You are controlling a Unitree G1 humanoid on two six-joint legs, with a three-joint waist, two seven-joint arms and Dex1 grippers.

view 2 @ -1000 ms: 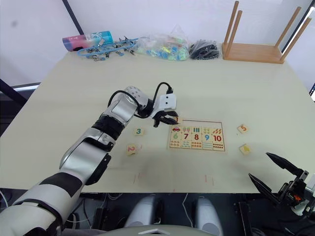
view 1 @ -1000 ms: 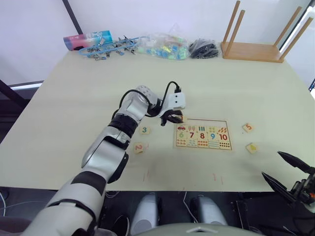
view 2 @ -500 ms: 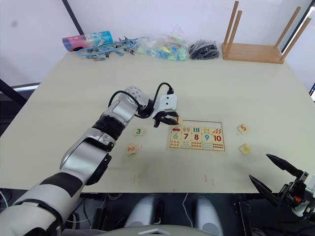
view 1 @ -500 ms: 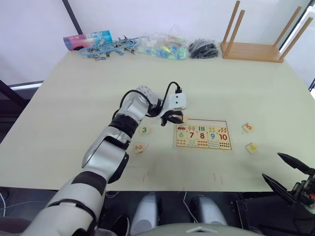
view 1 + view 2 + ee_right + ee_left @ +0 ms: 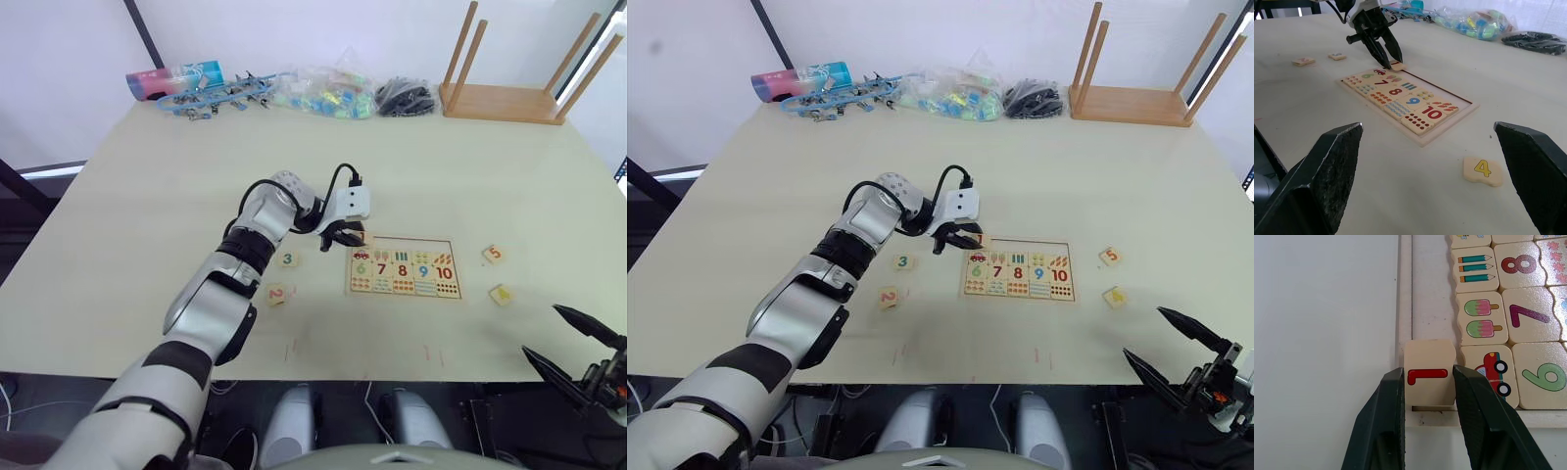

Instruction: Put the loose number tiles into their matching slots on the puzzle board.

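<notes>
My left gripper [image 5: 1428, 382] is shut on the red 1 tile [image 5: 1429, 373], holding it at the far left corner of the puzzle board [image 5: 402, 297], partly over the frame beside the car picture. The board's upper row of slots [image 5: 416, 245] lies bare. Left of the board lie the green 3 tile [image 5: 288, 259] and the orange 2 tile [image 5: 277, 293]. On the board's right are the red 5 tile [image 5: 494, 254] and the yellow 4 tile [image 5: 502, 294]. My right gripper [image 5: 540, 328] hangs open off the table's near right edge, holding nothing.
An upturned wooden stool [image 5: 509, 98] stands at the back right. Along the far edge lie a bag of coloured pieces [image 5: 323, 96], a black bundle [image 5: 407, 98] and blue clips [image 5: 211, 96].
</notes>
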